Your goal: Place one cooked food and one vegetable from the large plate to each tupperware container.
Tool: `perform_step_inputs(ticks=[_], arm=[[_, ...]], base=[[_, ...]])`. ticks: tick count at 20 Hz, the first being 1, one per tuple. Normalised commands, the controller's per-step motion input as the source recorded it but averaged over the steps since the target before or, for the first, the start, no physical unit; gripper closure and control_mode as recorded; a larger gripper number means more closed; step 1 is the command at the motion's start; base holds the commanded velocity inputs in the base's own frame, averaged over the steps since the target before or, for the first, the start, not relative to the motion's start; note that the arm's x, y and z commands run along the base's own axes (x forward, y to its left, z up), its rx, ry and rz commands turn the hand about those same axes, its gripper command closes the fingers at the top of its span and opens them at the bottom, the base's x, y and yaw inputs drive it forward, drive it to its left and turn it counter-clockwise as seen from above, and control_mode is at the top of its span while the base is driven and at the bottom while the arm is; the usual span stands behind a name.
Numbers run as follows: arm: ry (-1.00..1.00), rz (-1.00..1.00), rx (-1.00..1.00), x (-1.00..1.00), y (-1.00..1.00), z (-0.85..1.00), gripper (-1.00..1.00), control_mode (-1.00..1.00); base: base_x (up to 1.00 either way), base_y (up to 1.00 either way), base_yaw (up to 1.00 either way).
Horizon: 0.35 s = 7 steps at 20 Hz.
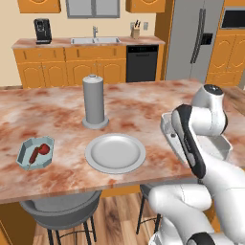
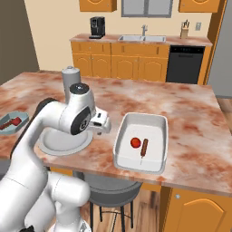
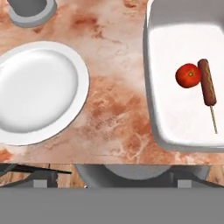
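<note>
Now we cannot tell whether our gripper [image 2: 103, 123] is spread or closed, so swinging toward three o'clock could clip the white container [image 3: 154, 109] rim and jostle its tomato [image 3: 188, 75] and sausage [image 3: 207, 82].

bright, even rendered light, soft shadows beneath the grey cylinder [image 1: 94, 101], coarse slightly blurry pictures without glare.

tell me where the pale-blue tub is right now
The pale-blue tub sits on the island counter at the left of the left base view, left of the large plate, holding a sausage stick and a tomato.
</note>
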Motion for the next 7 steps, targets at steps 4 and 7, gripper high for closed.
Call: perform_step_inputs(ticks=[4,7], arm=[[0.03,0.10,-0.25,-0.08,0.87,0.00,-1.00,-1.00],[0.07,0.02,-0.22,0.00,0.76,-0.10,-1.00,-1.00]], base=[[0.00,0.00,0.00],[0.00,0.00,0.00]])
